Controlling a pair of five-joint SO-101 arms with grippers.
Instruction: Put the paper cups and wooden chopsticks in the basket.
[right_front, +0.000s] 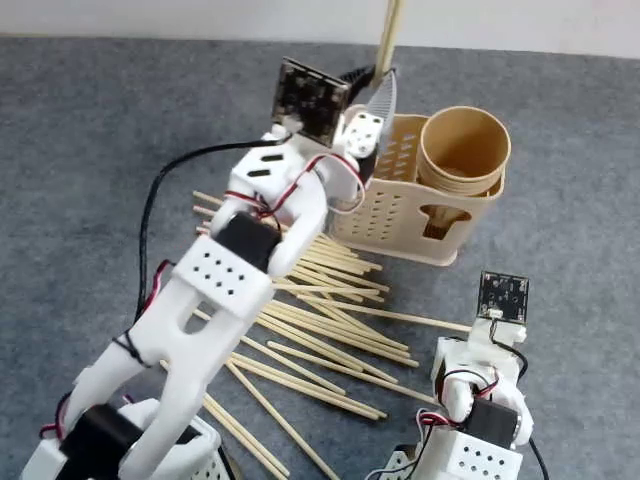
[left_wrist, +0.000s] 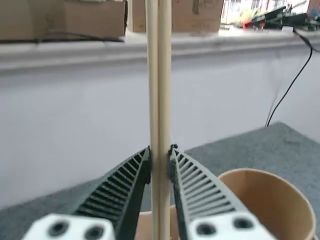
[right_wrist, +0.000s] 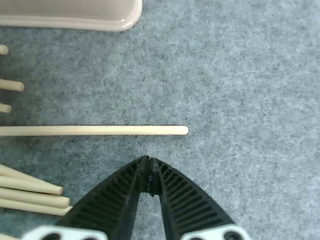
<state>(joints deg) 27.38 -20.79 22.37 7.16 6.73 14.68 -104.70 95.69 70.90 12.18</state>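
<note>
The left jaws were clenched on a pair of wooden chopsticks (left_wrist: 159, 75), held upright with their long axis vertical. They hung above the basket (right_front: 385, 215) compartment beside the stacked paper cups (right_front: 465, 150), so a straight drop looked the likely next move. The right jaws were pressed together, empty, over the tabletop (right_wrist: 250, 75), with one loose chopstick (right_wrist: 95, 130) lying crosswise just ahead of their tips.

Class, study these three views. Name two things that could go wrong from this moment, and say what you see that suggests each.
1. The left tool pinches two chopsticks with a long length standing above it; they may pivot or slip.
2. The paper cups sit in the basket just beside that tool; the chopsticks could catch a cup's rim and fall outside.
</note>
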